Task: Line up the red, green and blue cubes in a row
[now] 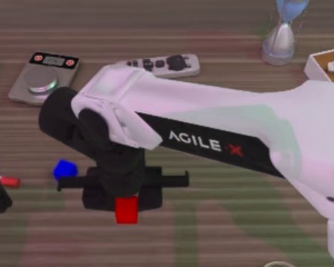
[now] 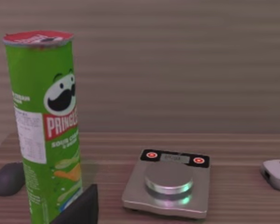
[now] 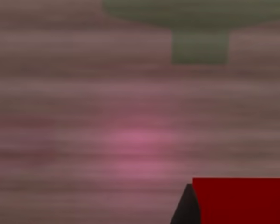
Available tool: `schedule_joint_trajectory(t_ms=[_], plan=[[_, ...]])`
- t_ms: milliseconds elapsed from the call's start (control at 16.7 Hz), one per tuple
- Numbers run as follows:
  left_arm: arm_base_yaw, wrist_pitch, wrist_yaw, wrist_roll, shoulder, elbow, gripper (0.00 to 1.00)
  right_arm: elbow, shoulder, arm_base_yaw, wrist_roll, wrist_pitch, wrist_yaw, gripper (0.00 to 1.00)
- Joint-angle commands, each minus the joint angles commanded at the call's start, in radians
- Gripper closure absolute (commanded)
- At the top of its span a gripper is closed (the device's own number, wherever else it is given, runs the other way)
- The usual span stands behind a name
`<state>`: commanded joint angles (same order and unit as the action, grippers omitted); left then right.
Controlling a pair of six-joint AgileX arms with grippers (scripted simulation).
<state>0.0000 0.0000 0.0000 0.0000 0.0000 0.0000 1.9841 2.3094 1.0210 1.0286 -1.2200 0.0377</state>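
Top view: the right gripper (image 1: pixel 126 204) fingers are clamped on the red cube (image 1: pixel 126 209), blue cube (image 1: pixel 64 169) on the bench to its left

The right arm (image 1: pixel 211 146) reads "AGILE X"; the green can (image 2: pixel 44 126) reads "PRINGLES" and "SOUR CREAM".

Right arm's white-and-black body covers the table's middle in the top view; bright green cube not visible anywhere. Right gripper (image 1: pixel 126 207) hidden under its own black wrist, only part of the bright red cube (image 1: pixel 126 209) pokes out; red block (image 3: pixel 242 200) cut by the right wrist frame's edge. Deep blue cube (image 1: pixel 64 169) partly behind the gripper's black bar. Blue-topped silver hourglass (image 1: pixel 282 34), tan-topped white box (image 1: pixel 328 65), thin red pen (image 1: pixel 9 181) all cropped. Left gripper: only a dark sliver (image 2: pixel 81 209). White remote (image 2: pixel 276 173) cropped.
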Motion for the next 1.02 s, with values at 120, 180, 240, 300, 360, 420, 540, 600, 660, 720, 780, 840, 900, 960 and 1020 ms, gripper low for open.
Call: schedule_joint_trajectory(t_ms=[120, 180, 240, 300, 360, 420, 540, 600, 660, 720, 780, 840, 900, 960, 1020], plan=[[0.000, 0.000, 0.000, 0.000, 0.000, 0.000, 0.00, -0.030, 0.009, 0.000, 0.000, 0.038, 0.001, 1.00], [0.000, 0.000, 0.000, 0.000, 0.000, 0.000, 0.00, -0.053, 0.018, 0.000, 0.001, 0.069, 0.001, 1.00], [0.000, 0.000, 0.000, 0.000, 0.000, 0.000, 0.00, -0.078, 0.028, 0.001, 0.002, 0.106, 0.001, 1.00], [0.000, 0.000, 0.000, 0.000, 0.000, 0.000, 0.00, -0.104, 0.038, 0.001, 0.002, 0.144, 0.001, 1.00], [0.000, 0.000, 0.000, 0.000, 0.000, 0.000, 0.00, -0.129, 0.048, 0.003, 0.003, 0.180, 0.002, 1.00], [0.000, 0.000, 0.000, 0.000, 0.000, 0.000, 0.00, -0.149, 0.057, 0.004, 0.003, 0.207, 0.002, 1.00], [0.000, 0.000, 0.000, 0.000, 0.000, 0.000, 0.00, -0.168, 0.066, 0.006, 0.004, 0.230, 0.003, 1.00], [0.000, 0.000, 0.000, 0.000, 0.000, 0.000, 0.00, -0.168, 0.066, 0.006, 0.004, 0.230, 0.003, 1.00], [0.000, 0.000, 0.000, 0.000, 0.000, 0.000, 0.00, -0.168, 0.066, 0.006, 0.004, 0.230, 0.003, 1.00], [0.000, 0.000, 0.000, 0.000, 0.000, 0.000, 0.00, -0.168, 0.066, 0.006, 0.004, 0.230, 0.003, 1.00], [0.000, 0.000, 0.000, 0.000, 0.000, 0.000, 0.00, -0.168, 0.066, 0.006, 0.004, 0.230, 0.003, 0.92], [0.000, 0.000, 0.000, 0.000, 0.000, 0.000, 0.00, -0.168, 0.066, 0.006, 0.004, 0.230, 0.003, 0.85], [0.000, 0.000, 0.000, 0.000, 0.000, 0.000, 0.00, -0.168, 0.066, 0.006, 0.004, 0.230, 0.003, 0.77], [0.000, 0.000, 0.000, 0.000, 0.000, 0.000, 0.00, -0.168, 0.066, 0.006, 0.004, 0.230, 0.003, 0.70], [0.000, 0.000, 0.000, 0.000, 0.000, 0.000, 0.00, -0.168, 0.066, 0.006, 0.004, 0.230, 0.003, 0.62]])
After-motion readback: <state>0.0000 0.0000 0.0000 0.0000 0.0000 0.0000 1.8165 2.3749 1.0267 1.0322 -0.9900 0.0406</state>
